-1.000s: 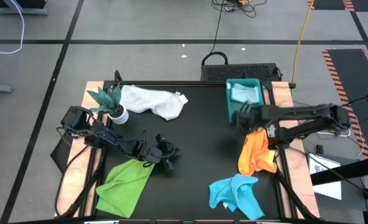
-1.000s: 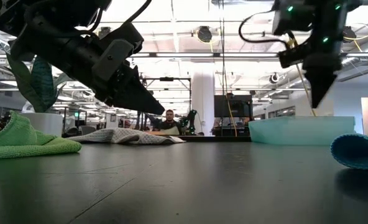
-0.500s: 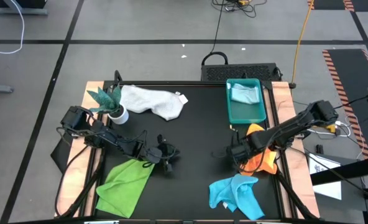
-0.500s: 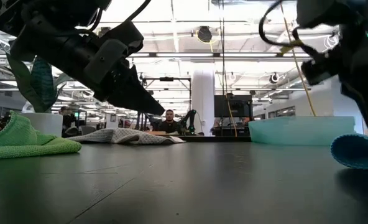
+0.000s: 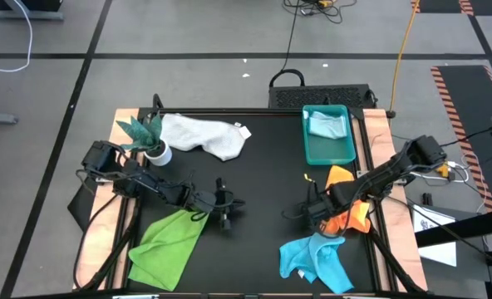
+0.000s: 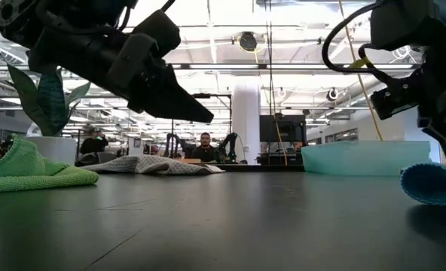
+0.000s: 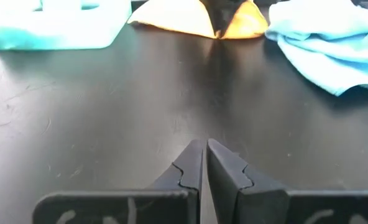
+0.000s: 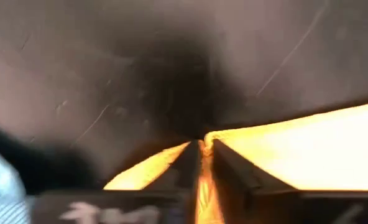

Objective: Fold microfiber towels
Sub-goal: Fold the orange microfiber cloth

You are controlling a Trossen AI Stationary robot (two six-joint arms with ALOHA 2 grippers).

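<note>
Beside the teal tray (image 5: pixel 327 153), the right gripper (image 8: pixel 201 163) pinches the orange towel's (image 5: pixel 346 208) edge against the black table (image 5: pixel 263 183); farther away, the left gripper (image 7: pixel 204 163) hovers, jaws pressed together.

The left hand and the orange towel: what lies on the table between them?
Nothing. In the left wrist view, bare black table runs from the shut left hand to the orange towel; the high view agrees.
</note>
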